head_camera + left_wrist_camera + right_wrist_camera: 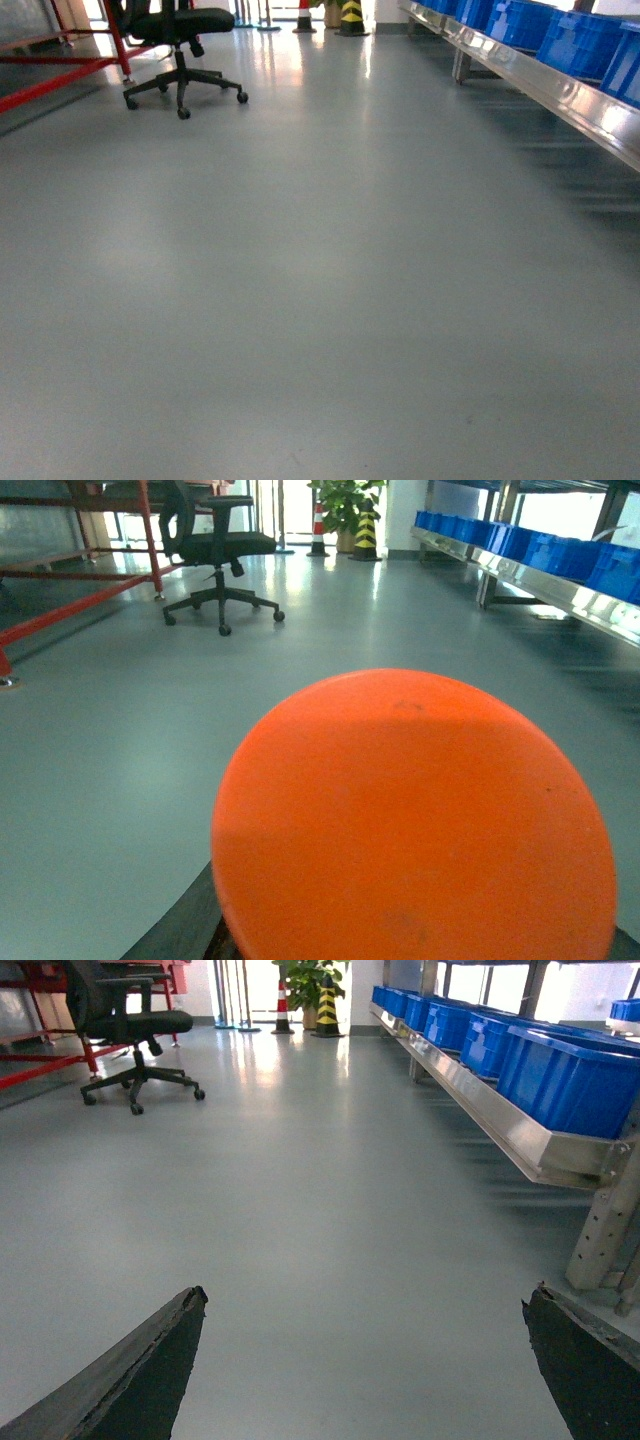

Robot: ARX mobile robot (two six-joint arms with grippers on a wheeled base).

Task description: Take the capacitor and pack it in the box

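A large round orange face, the capacitor (pixel 415 820), fills the lower part of the left wrist view, close to the camera and above the floor. A dark finger (pixel 185 925) of my left gripper presses against its lower left edge; the other finger just shows at its lower right edge. My right gripper (pixel 365 1305) is open over bare grey floor, its two dark fingertips (pixel 190 1305) wide apart with nothing between them. The box is out of view. Neither gripper shows in the head view.
A black office chair (pixel 180 40) stands far left beside a red metal frame (pixel 60 75). A steel shelf with blue bins (pixel 560 40) runs along the right, with its post (pixel 605 1220) near my right gripper. Striped cones (pixel 350 15) stand far ahead.
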